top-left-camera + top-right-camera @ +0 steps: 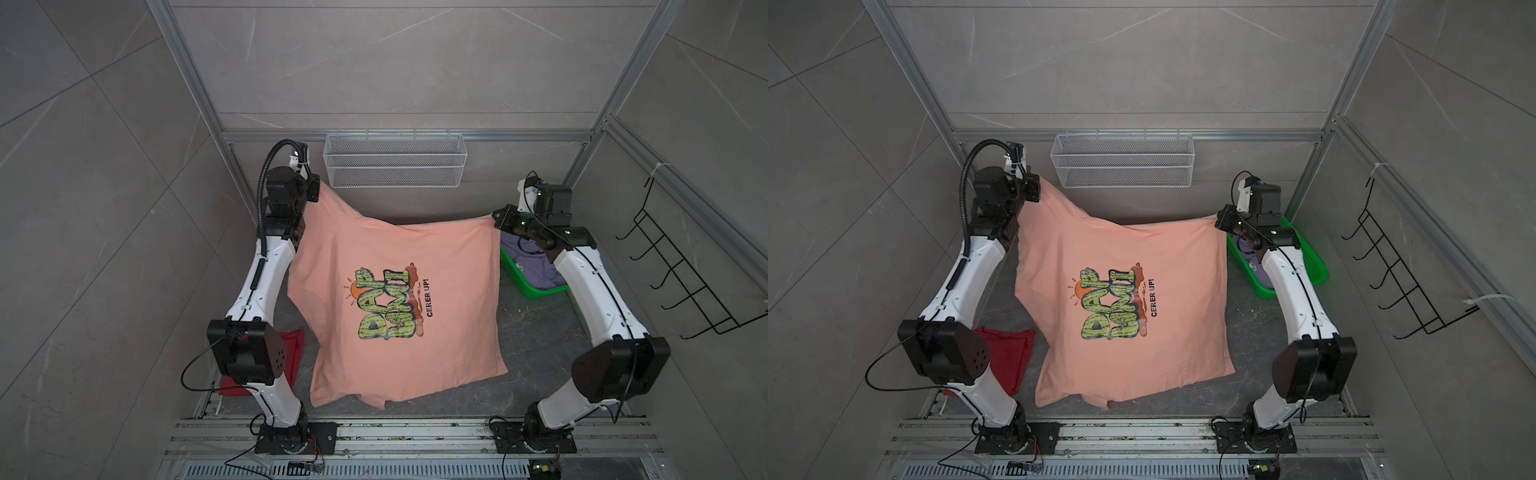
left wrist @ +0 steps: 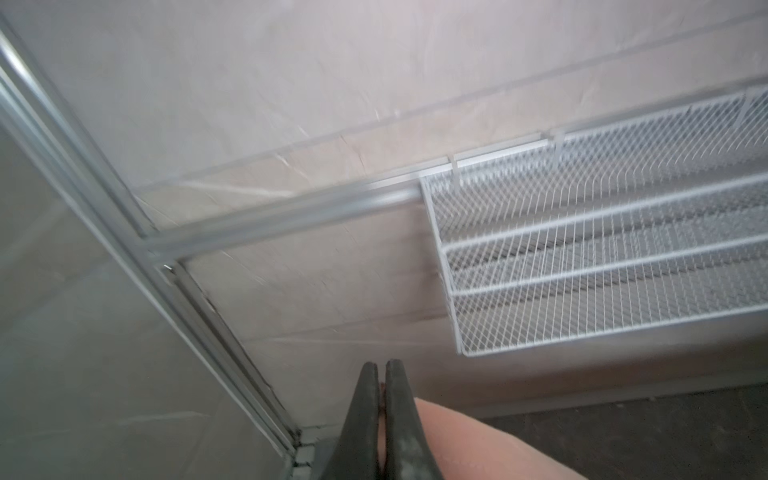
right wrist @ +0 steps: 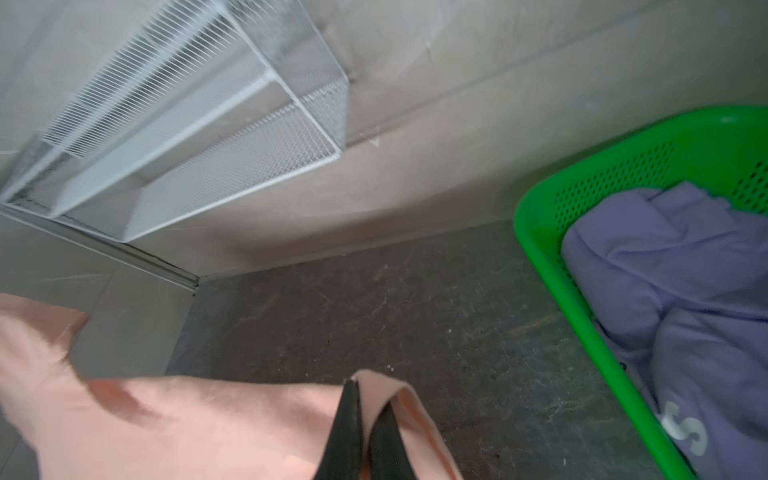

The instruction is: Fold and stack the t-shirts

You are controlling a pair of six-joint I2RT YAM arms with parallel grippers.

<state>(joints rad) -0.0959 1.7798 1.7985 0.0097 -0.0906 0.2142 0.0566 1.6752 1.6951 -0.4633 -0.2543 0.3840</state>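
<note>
Above the dark table (image 1: pixel 536 332), the peach-orange t-shirt (image 1: pixel 395 249) hangs spread out, graffiti print up and sideways, near edge sagging to the surface. The left gripper (image 1: pixel 312 188) pinches its far corner, raised high; right gripper (image 1: pixel 496 217) clamps the other corner, lower.

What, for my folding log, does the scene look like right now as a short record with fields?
left gripper: shut on peach t-shirt
right gripper: shut on peach t-shirt
peach t-shirt: held spread between both grippers by its far edge, print up
dark red t-shirt: on table at left, partly behind left arm
purple t-shirt: crumpled in green basket at right
</note>
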